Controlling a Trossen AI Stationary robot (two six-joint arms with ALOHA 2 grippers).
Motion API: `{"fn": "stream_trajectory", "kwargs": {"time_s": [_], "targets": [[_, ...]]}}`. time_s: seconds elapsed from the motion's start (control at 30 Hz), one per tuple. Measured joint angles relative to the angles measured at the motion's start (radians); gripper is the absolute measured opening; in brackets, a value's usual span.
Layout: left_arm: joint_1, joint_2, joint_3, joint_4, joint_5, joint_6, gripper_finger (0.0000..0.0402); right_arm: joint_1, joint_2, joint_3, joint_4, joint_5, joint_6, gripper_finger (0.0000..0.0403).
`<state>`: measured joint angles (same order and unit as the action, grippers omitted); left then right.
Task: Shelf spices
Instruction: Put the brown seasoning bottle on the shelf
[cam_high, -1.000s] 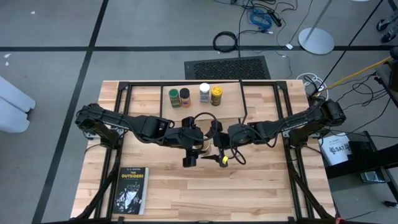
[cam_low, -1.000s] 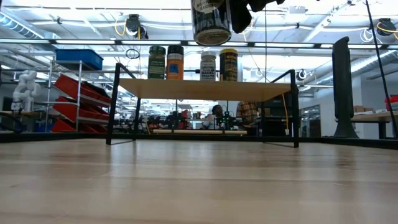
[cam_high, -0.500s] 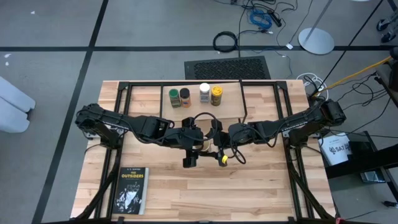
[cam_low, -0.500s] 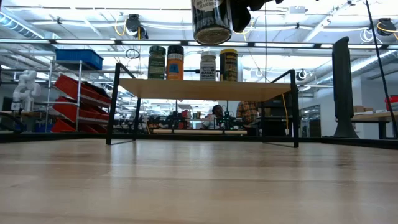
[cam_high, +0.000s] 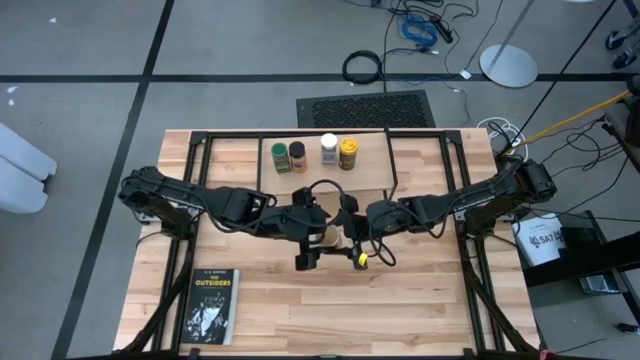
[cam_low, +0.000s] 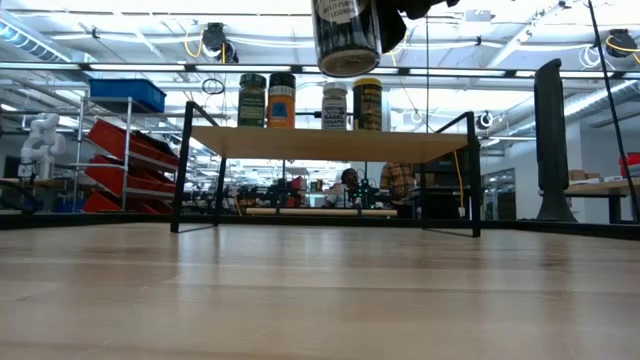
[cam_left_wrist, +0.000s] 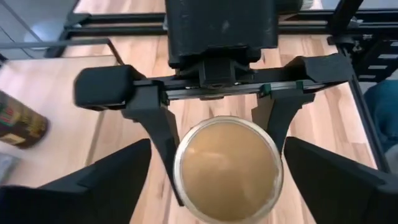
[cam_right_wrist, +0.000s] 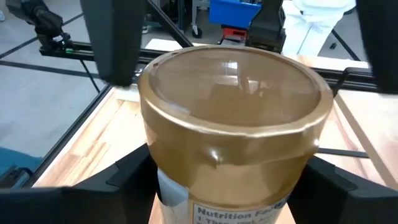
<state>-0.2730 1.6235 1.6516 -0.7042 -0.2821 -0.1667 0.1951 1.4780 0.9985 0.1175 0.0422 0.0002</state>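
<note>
The tan-lidded spice jar (cam_left_wrist: 227, 167) is lifted high over the table's middle (cam_high: 322, 238); in the low view its dark body (cam_low: 347, 38) hangs well above the tabletop. My right gripper (cam_right_wrist: 230, 186) is shut on it. My left gripper (cam_left_wrist: 217, 186) is open, one finger on either side of the jar and outside the right fingers. Four other jars stand by their bases in a row on the shelf (cam_low: 330, 143): green-lidded (cam_low: 252, 100), black-lidded orange (cam_low: 282, 100), white-lidded (cam_low: 335, 105) and yellow-lidded (cam_low: 367, 104). My right gripper pinches the jar's body just under the tan lid (cam_right_wrist: 186, 186), one finger (cam_left_wrist: 166, 140) on each side. The fingers come level from the table's right. The jar is upright and lifted clear of the table.
The shelf stands at the table's far edge (cam_high: 330, 140), its black wire legs (cam_low: 185, 165) on the tabletop. A book (cam_high: 210, 305) lies near the near-left corner. Black rails (cam_high: 470, 200) run along both sides of the table.
The held jar has drifted slightly toward the table's right and a little down, both grippers staying around it.
</note>
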Motion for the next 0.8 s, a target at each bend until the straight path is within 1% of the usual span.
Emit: {"fn": "stream_trajectory", "kwargs": {"time_s": [0.07,0.17,0.27,0.37,0.47,0.57,0.63,0.8], "targets": [[-0.006,-0.017,0.0,-0.003,-0.018,0.002,0.0385,0.0,0.0,0.0,0.002,0.001,0.0,0.0273],[-0.02,-0.061,0.0,-0.007,-0.052,0.004,0.0391,0.0,-0.002,0.0,-0.003,0.001,-0.004,0.0272],[-0.046,-0.115,0.0,-0.026,-0.121,-0.007,0.0392,-0.005,-0.028,0.0,-0.042,0.002,-0.015,0.0272],[-0.079,-0.168,0.001,-0.061,-0.208,-0.034,0.0393,-0.012,-0.083,0.0,-0.098,0.001,-0.029,0.0275],[-0.111,-0.202,0.002,-0.136,-0.263,-0.097,0.0393,-0.03,-0.165,0.0,-0.146,0.004,-0.049,0.0275],[-0.135,-0.203,-0.003,-0.22,-0.305,-0.167,0.0393,-0.062,-0.26,0.0,-0.2,0.007,-0.078,0.0275],[-0.15,-0.202,-0.035,-0.244,-0.33,-0.198,0.0393,-0.092,-0.326,0.0,-0.236,0.009,-0.096,0.0275],[-0.171,-0.2,-0.155,-0.228,-0.348,-0.261,0.0393,-0.176,-0.486,0.0,-0.319,0.011,-0.134,0.0277]]}}
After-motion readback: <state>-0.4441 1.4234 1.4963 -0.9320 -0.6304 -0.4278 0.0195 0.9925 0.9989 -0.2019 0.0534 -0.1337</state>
